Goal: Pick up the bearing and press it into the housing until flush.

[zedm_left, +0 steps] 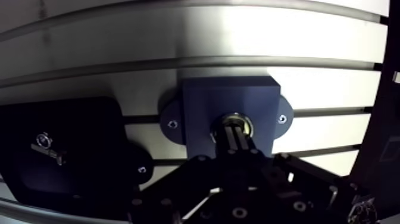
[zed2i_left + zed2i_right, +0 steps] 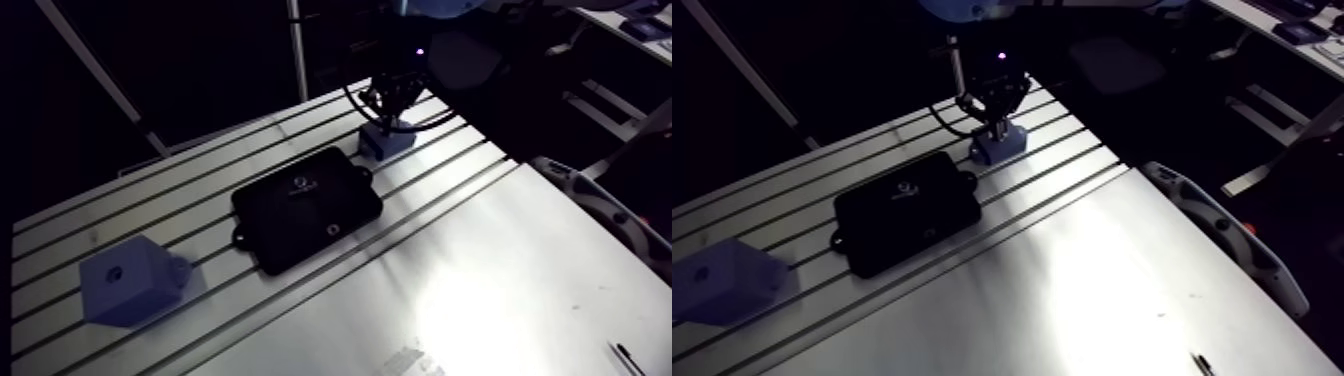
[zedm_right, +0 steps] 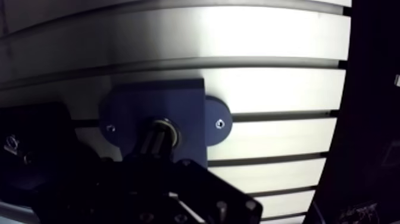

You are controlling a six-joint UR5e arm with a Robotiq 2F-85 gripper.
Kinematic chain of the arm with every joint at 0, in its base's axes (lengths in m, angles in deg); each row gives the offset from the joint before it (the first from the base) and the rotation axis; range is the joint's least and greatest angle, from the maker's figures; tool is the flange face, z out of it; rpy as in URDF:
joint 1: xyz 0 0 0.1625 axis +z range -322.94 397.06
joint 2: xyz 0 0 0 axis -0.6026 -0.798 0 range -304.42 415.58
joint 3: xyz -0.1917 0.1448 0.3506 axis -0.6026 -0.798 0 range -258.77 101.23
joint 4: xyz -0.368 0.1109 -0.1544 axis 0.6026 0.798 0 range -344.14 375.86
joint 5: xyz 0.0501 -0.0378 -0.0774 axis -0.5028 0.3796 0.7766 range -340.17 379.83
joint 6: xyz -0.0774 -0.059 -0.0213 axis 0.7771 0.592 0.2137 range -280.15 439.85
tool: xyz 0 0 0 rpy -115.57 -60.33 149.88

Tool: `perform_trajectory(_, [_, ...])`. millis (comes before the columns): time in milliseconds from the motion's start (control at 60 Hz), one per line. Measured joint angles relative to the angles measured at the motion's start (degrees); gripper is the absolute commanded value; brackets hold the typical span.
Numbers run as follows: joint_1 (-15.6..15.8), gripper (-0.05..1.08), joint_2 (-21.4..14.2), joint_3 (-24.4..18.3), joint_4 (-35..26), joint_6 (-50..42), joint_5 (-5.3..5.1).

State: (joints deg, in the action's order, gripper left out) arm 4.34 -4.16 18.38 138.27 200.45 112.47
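Silvery round metal bearing sits in the round bore at the middle of the dark blue block-shaped plastic housing, which has a rounded screw ear on each side. In the wrist view the bearing lies directly under the black two-fingered gripper, not off to either side. Its short round axis stands upright, in line with the fingers. The fingers are clenched together with only a thin seam between them. Their tips rest at the bearing's centre, so the bright rim shows as a ring around them. They grasp nothing. The coming push is judged to go straight down along that shared axis. The rim looks close to level with the blue face, but whether it is fully flush cannot be told.

In the arm view the housing stands in the upper middle of the frame, on the slotted aluminium table, with the gripper on top of it. Just beside it, toward the centre of the frame, lies a flat black rectangular case with rounded corners. A second pale blue plastic block sits well apart at the lower left.

The only marking is a small pale emblem on the case, too small to read. No other writing or label shows.
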Motion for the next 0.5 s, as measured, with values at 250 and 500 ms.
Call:
perform_trajectory(250, [0.01,1.07,-0.01,0.06,0.02,-0.03,0.03])
perform_trajectory(500, [0.01,1.07,0.06,0.15,0.04,-0.03,0.01])
